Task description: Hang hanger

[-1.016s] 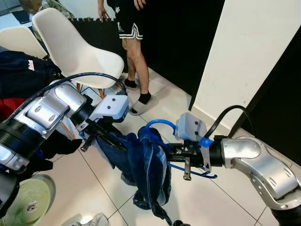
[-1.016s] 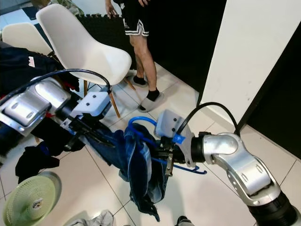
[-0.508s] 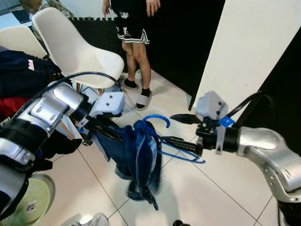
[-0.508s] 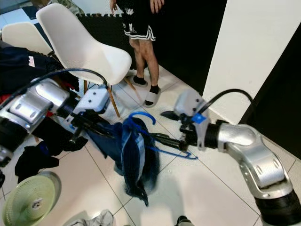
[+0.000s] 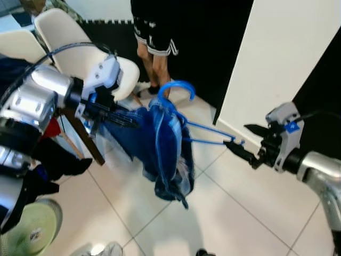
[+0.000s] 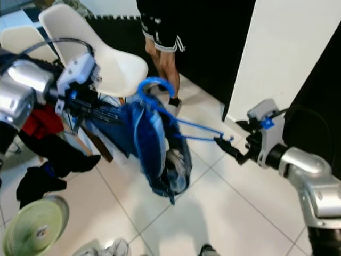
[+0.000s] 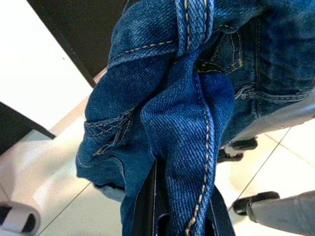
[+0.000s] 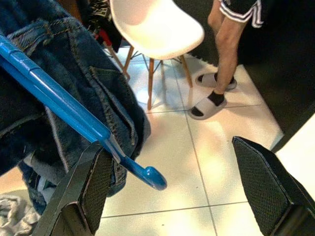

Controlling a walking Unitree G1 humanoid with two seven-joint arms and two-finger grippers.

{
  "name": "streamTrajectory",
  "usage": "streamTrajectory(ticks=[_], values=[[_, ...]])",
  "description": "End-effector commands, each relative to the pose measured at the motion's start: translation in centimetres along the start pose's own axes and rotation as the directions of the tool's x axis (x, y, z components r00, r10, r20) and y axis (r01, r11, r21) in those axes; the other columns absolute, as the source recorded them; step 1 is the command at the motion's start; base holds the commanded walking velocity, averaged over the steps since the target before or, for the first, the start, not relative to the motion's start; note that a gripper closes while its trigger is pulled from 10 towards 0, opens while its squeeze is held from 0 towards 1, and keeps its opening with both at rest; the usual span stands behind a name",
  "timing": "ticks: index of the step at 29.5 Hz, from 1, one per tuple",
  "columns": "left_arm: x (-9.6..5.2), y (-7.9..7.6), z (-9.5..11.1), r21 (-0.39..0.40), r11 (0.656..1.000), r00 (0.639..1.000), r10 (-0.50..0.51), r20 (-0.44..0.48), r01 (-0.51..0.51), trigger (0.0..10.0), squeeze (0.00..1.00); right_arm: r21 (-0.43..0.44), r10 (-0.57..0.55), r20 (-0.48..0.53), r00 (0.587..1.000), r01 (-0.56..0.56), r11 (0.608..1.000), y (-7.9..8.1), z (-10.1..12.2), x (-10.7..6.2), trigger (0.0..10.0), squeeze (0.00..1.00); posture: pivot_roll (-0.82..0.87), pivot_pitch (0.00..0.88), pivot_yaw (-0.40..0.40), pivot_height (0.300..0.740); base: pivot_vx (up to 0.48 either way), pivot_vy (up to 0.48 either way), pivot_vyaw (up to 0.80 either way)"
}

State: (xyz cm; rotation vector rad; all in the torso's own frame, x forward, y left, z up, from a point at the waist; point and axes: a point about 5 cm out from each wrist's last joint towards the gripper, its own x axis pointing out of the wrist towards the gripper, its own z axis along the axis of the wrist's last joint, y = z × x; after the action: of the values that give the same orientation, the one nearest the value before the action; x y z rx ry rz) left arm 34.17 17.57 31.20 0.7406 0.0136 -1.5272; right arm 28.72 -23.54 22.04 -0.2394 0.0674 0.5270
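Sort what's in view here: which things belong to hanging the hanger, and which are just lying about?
Part of the job:
- blue hanger
- jeans draped on it
- left pincer, clamped on the jeans
- right pincer, open beside the hanger's end

Just lying about:
- white chair
- dark clothes on the floor
- green disc
- a person's legs

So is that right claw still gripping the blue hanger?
Apart. In the right wrist view the right gripper is open, fingers wide, and the blue hanger's end passes one finger without being pinched.
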Motion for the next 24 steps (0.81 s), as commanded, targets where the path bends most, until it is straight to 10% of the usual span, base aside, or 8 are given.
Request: streamTrajectory(ticks=[1, 2, 7, 13, 14, 15, 16, 24], values=[[-2.2, 0.7, 2.2, 0.055, 0.995, 0.989, 0.077, 0.129, -0.084, 0.0, 0.0, 0.061, -0.08, -0.104, 0.991, 0.087, 0.994, -0.6, -2.6, -0.5, 10.0, 0.72, 0.05, 0.161, 0.063, 0.74, 0.0, 0.0, 0.0], [-2.8, 1.0, 2.4, 0.05, 0.992, 0.983, 0.105, 0.15, -0.114, 0.0, 0.0, 0.121, -0.116, -0.119, 0.986, 0.13, 0.984, -1.0, -3.4, -1.0, 10.0, 0.0, 0.05, 0.165, 0.06, 0.74, 0.0, 0.0, 0.0], [-3.9, 1.4, 3.2, 0.029, 0.987, 0.959, 0.149, 0.24, -0.16, 0.0, 0.0, 0.247, -0.055, -0.125, 0.991, 0.085, 0.965, -0.3, -5.1, -2.8, 10.0, 0.0, 0.05, 0.162, 0.059, 0.74, 0.0, 0.0, 0.0], [-1.3, 1.7, 3.7, -0.029, 0.985, 0.904, 0.169, 0.394, -0.171, 0.0, 0.0, 0.292, 0.204, -0.098, 0.974, -0.167, 0.942, 4.9, -5.6, -3.2, 10.0, 0.0, 0.04, 0.169, 0.07, 0.74, 0.0, 0.0, 0.0], [-0.4, 1.4, 3.3, -0.042, 0.987, 0.901, 0.16, 0.404, -0.157, 4.4, 0.0, 0.298, 0.233, -0.099, 0.967, -0.195, 0.934, 5.7, -5.7, -3.2, 10.0, 0.0, 0.04, 0.172, 0.073, 0.74, 0.0, 0.0, 0.0], [0.1, 1.2, 3.1, -0.05, 0.988, 0.9, 0.153, 0.409, -0.146, 4.4, 0.0, 0.304, 0.246, -0.1, 0.964, -0.206, 0.93, 6.2, -5.8, -3.2, 10.0, 0.0, 0.04, 0.174, 0.075, 0.74, 0.0, 0.0, 0.0], [0.9, 0.7, 2.6, -0.061, 0.99, 0.899, 0.139, 0.415, -0.125, 10.0, 0.0, 0.316, 0.252, -0.112, 0.961, -0.206, 0.926, 6.6, -6.0, -3.2, 10.0, 0.0, 0.03, 0.175, 0.081, 0.74, 0.0, 0.0, -0.8], [6.7, -2.9, -1.9, -0.22, 0.972, 0.901, 0.168, 0.399, -0.084, 10.0, 0.0, 0.346, 0.244, -0.149, 0.958, -0.18, 0.921, 7.3, -6.4, -4.4, 10.0, 0.0, 0.02, 0.199, 0.093, 0.74, 0.0, 0.0, -0.8]])
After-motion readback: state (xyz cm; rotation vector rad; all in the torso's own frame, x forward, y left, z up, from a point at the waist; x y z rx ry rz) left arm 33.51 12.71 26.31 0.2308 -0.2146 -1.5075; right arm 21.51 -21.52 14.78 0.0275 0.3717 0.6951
